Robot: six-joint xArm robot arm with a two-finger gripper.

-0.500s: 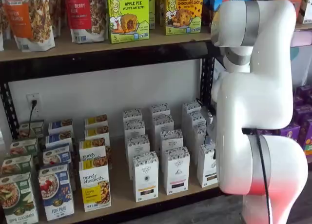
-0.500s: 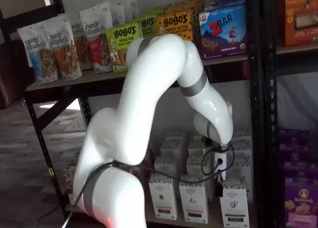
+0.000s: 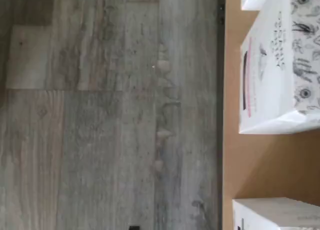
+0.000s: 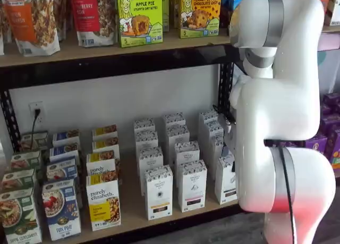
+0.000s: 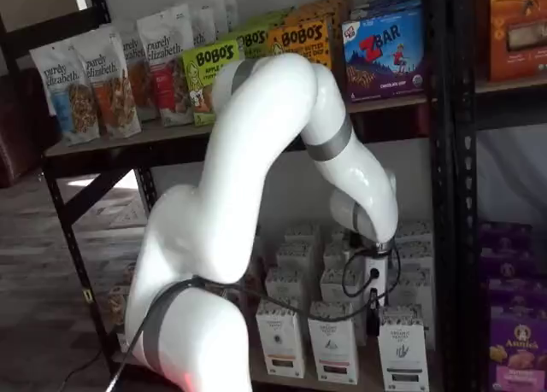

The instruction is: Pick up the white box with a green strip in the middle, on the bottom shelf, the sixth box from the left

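The white box (image 5: 403, 351) stands at the right end of the front row on the bottom shelf (image 4: 130, 204), with a short dark strip low on its front. In a shelf view my arm covers its right edge (image 4: 225, 181). My gripper (image 5: 373, 317) hangs in front of the row, just left of that box. Its black fingers are seen side-on, spread wide, and nothing is in them. The wrist view shows the tan shelf board (image 3: 260, 165) and a like carton with a pink strip (image 3: 272, 74). Only the corner of a second white carton (image 3: 277, 212) shows there.
Two more columns of white cartons (image 4: 159, 193) stand left of the target, and coloured cereal boxes (image 4: 103, 201) stand further left. A black upright (image 5: 444, 196) rises at the shelf's right end. Grey plank floor (image 3: 100, 115) lies before the shelf's rail. Bags and bar boxes (image 4: 139, 15) fill the upper shelf.
The arm has shifted slightly, keeping the gripper at about the same height in front of the front row of white cartons. The boxes have not moved.
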